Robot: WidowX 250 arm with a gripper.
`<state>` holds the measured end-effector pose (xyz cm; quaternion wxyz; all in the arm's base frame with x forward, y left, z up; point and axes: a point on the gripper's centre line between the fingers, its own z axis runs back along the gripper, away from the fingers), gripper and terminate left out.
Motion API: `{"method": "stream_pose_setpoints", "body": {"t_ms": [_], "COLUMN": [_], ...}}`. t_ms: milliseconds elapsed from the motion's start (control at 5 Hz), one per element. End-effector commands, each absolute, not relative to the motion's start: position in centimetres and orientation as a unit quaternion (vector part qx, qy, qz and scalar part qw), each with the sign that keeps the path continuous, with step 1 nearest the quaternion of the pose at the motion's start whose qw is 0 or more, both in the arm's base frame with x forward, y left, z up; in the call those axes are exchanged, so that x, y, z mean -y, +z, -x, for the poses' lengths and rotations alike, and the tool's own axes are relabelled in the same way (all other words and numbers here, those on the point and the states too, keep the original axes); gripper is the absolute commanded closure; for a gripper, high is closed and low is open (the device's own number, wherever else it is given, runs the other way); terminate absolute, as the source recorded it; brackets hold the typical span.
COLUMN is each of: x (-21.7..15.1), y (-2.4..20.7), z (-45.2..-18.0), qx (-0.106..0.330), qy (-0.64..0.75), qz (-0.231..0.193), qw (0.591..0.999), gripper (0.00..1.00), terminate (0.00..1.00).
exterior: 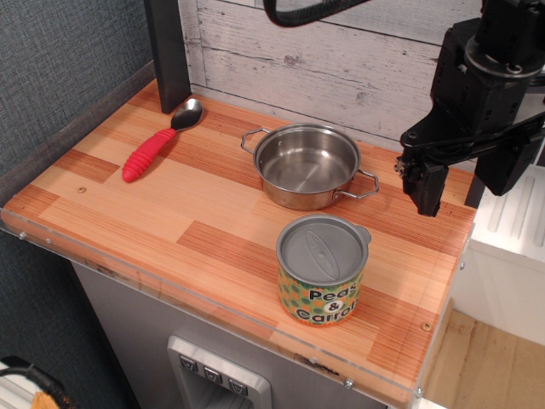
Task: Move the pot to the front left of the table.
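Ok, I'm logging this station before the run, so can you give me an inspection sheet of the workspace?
Surface: wooden table of striped planks with a clear plastic rim.
Job's things: steel pot upright and empty, toward the back.
Clutter: Peas & Carrots can in front of the pot; red-handled spoon at back left.
Grippers: end effector hangs right of the pot, holding nothing; open or shut unclear.
Cables: black cable at the top edge.
Surroundings: white plank wall; grey textured wall on the left.
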<state>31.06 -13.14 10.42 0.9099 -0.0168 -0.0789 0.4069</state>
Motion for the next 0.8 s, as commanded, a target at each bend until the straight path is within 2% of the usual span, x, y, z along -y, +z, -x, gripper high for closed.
{"method": "stream_pose_setpoints", "body": {"t_ms": [0,200,600], "x": [13.1,11.3,6.9], "y": [10.4,11.3,11.9], "z": [-31.1,-31.3,-31.2], "qx": [0.079,0.089,0.1], "qy": [0.407,0.383,0.44], "qz": [0.017,0.022,-0.002], "qw": [0.91,0.919,0.892], "gripper": [0.0,0.0,0.0], "terminate": [0.0,0.0,0.0]}}
